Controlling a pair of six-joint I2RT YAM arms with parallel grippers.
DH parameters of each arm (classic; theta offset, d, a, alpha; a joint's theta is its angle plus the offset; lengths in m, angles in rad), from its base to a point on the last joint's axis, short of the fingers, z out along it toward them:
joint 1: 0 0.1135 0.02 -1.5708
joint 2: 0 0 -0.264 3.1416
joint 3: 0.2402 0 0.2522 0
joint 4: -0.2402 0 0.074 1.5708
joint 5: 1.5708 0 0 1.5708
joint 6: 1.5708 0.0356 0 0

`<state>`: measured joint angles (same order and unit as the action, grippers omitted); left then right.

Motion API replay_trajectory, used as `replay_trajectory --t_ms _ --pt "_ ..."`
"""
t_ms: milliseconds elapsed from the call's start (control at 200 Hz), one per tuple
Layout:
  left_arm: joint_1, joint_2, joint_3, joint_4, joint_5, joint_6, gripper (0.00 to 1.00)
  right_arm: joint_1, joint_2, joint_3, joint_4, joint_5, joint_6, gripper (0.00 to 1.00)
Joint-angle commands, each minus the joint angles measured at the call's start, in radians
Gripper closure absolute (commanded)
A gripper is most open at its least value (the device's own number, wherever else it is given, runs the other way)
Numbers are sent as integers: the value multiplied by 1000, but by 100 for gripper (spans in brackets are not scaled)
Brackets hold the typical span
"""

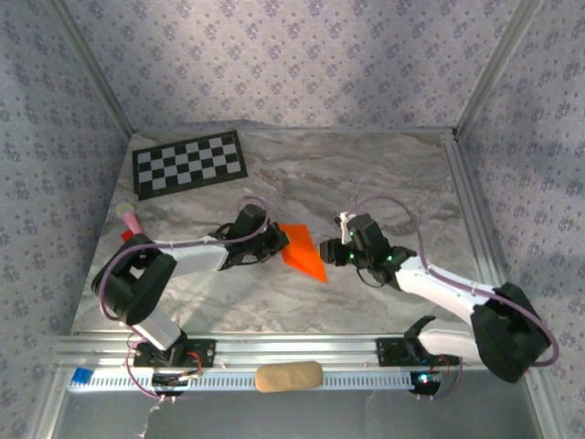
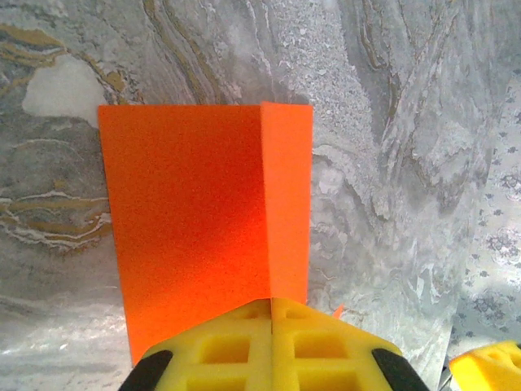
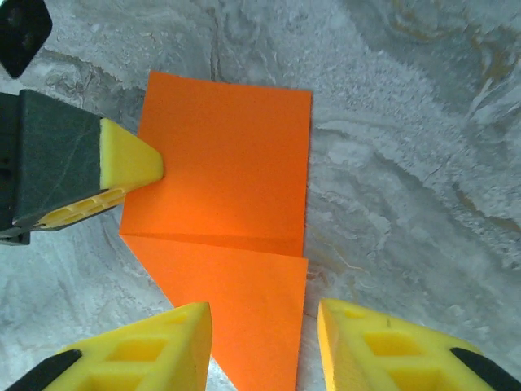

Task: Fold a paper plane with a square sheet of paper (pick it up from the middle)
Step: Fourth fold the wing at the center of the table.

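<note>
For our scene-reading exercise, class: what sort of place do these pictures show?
Probably a robot test booth: two arms bolted to a metal rail, a marble-patterned table walled by patterned panels, and a checkerboard sheet.

1. You see the orange paper [image 1: 303,251] held creased above the middle of the marble surface [image 1: 384,183], its point aimed near-right.
2. Your left pincer [image 1: 277,240] grips its left edge. Your right pincer [image 1: 331,251] sits just beside its right edge.
3. A checkerboard sheet [image 1: 190,165] lies far-left, and a small red and pink object [image 1: 131,222] rests at the left edge.
</note>
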<state>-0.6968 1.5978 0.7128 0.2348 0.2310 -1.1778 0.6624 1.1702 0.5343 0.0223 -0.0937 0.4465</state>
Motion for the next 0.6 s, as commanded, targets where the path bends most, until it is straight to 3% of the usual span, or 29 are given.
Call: replay_trajectory --t_ms 0,155,350,535,595 --pt "-6 -43 -12 -19 -53 -31 94 35 -53 -64 91 187 -96 59" --pt "-6 -65 -4 -45 -61 -22 94 85 -97 -126 151 263 -237 59" --pt "-6 -86 4 -62 -66 -16 93 150 -111 -151 157 273 -390 60" --pt "-6 -90 27 -106 -64 7 93 194 -113 -151 173 292 -414 60" --pt "-6 -91 25 -106 -64 4 93 201 -120 -151 179 369 -359 54"
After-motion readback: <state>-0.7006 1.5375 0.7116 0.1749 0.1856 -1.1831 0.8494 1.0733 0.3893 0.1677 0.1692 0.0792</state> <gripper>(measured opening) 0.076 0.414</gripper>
